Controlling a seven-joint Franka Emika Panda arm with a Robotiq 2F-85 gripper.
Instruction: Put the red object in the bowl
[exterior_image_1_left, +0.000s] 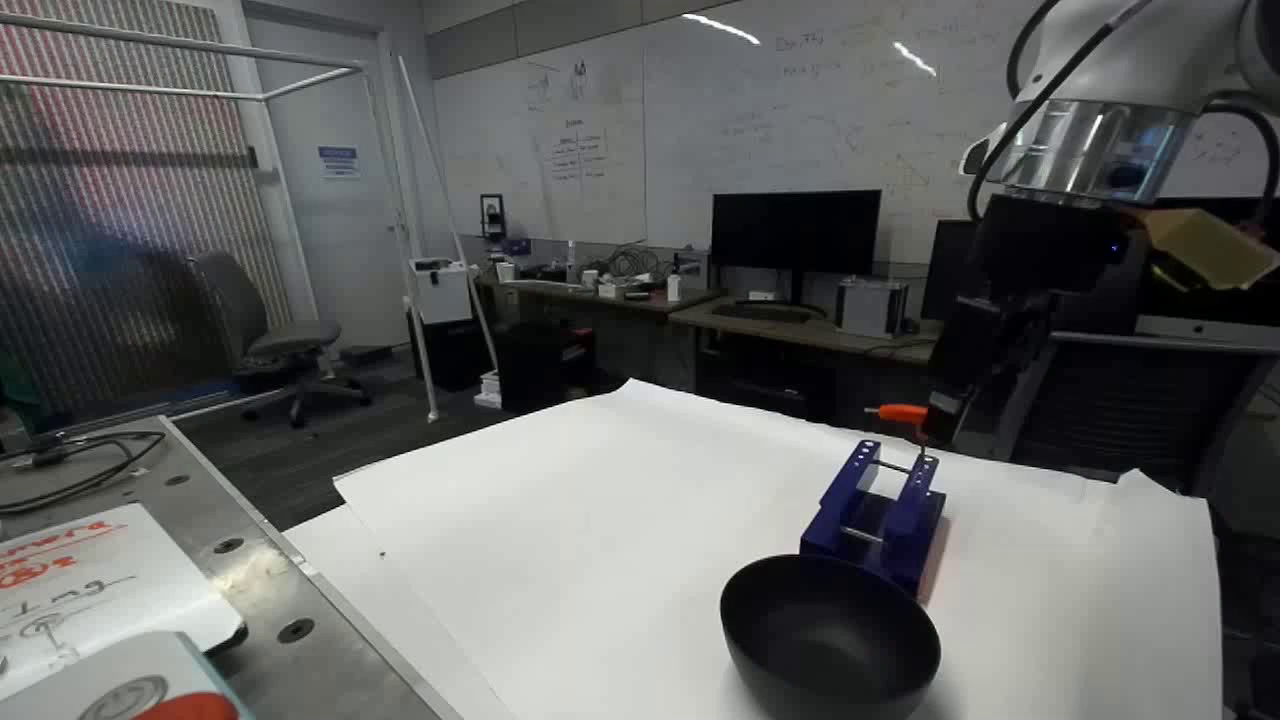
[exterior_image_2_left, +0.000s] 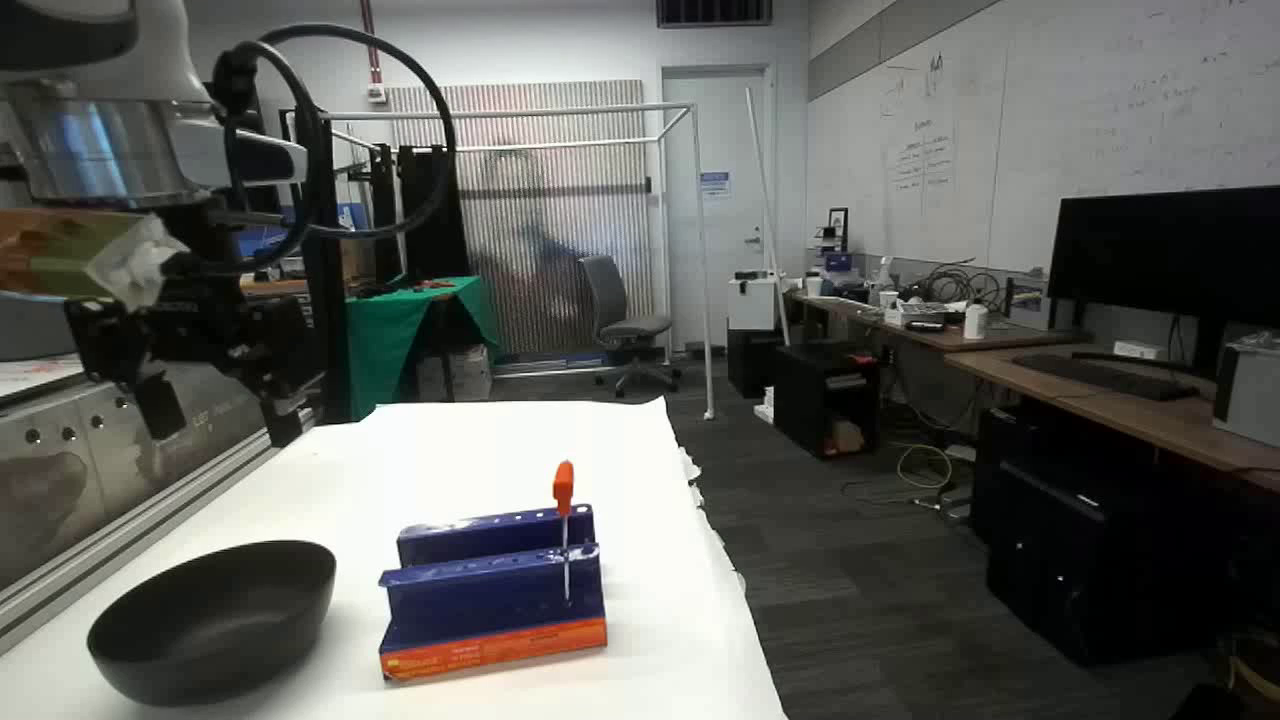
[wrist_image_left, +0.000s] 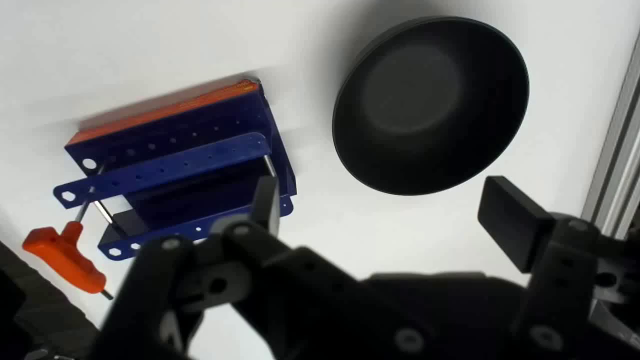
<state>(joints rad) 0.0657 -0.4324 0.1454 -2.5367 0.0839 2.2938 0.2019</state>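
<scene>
The red object is a red-orange T-handled key (exterior_image_1_left: 902, 412) with a thin metal shaft. It stands in an end hole of a blue holder (exterior_image_2_left: 490, 590), handle up, also seen in an exterior view (exterior_image_2_left: 563, 487) and at the lower left of the wrist view (wrist_image_left: 65, 257). The black bowl (exterior_image_1_left: 830, 630) sits beside the holder; it shows empty in the wrist view (wrist_image_left: 415, 90). My gripper (wrist_image_left: 387, 212) is open, with nothing between its fingers. It hangs above the table, apart from key and bowl, as seen in an exterior view (exterior_image_2_left: 225, 415).
The table is covered with white paper (exterior_image_1_left: 560, 540). A metal rail (exterior_image_2_left: 120, 520) runs along one table side. The blue holder stands close to the bowl, with an orange strip on its base. Desks with monitors (exterior_image_1_left: 797, 235) stand beyond the table.
</scene>
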